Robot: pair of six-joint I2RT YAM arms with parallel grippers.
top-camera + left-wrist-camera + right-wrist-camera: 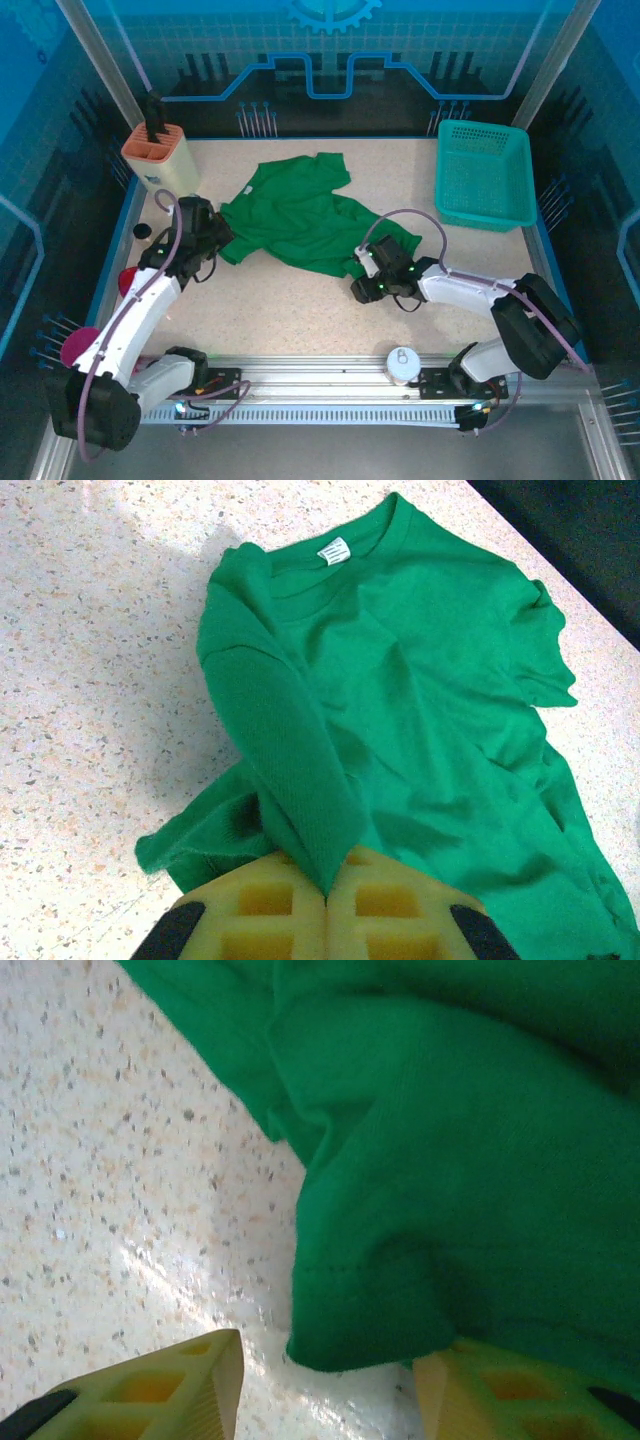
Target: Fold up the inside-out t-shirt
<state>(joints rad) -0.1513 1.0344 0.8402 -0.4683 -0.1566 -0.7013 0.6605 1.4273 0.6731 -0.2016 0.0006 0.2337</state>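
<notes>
Nearest the lens in the top view, two arm bases are sitting on a metal rail (320,385), with a white round item (400,362) resting between them; its marking is too small to read. Inside-out t-shirt (300,215) is lying crumpled mid-table (300,310), green. Left hand (208,235) is meeting its left edge and right hand (365,262) its near-right edge; finger positions are too small to judge here. Teal mesh basket (485,175) is standing far right, well apart from the cloth. Orange-topped holder (160,152) is standing far left with a dark tool in it.

Left wrist view: left hand (326,895) is pinching a raised ridge of the shirt, yellow pads (270,910) pressing together, their lower parts cut off by the frame. White neck label (334,551) is showing at the collar, print illegible. Cloth is running out of frame at lower right.

Right wrist view: right hand (325,1380) is standing wide apart, gripping nothing. One yellow fingertip (190,1375) is showing over bare table; the other is partly covered by a hemmed corner of the shirt. Which corner, I cannot tell.
</notes>
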